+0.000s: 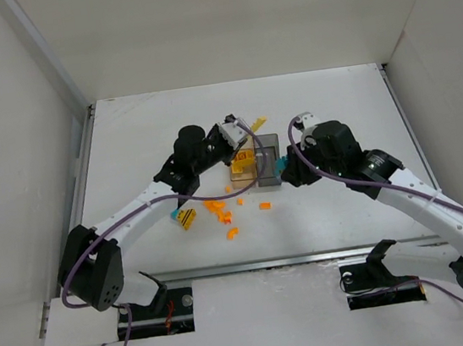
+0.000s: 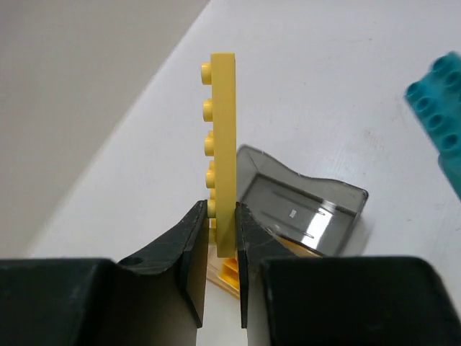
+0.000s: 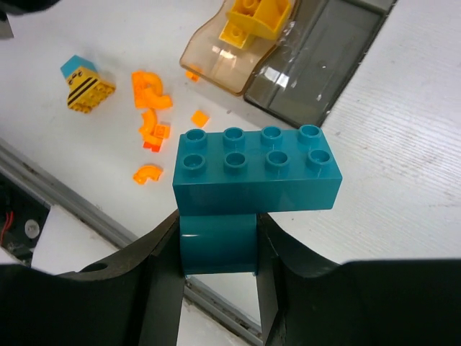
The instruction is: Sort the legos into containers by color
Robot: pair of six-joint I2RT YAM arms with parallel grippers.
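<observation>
- Left pincer shut tight on a yellow plate, gripping its lower end, above the bins.
- Yellow plate stands on edge, its long axis running straight out from the fingertips, studs facing left in the wrist view.
- Right pincer partly open, clamped on a small teal block. A teal brick with eight studs sits on top of that block.
- Teal brick's long axis lies crosswise to the fingers, studs up, just right of the grey bin.
- Amber bin and grey bin touch side by side near the middle of the table.
- Amber bin holds yellow bricks; grey bin shows only its bare floor.
- Orange pieces lie loose on the table near the bins.
- Striped yellow brick lies beside them, with a blue piece touching it.
</observation>
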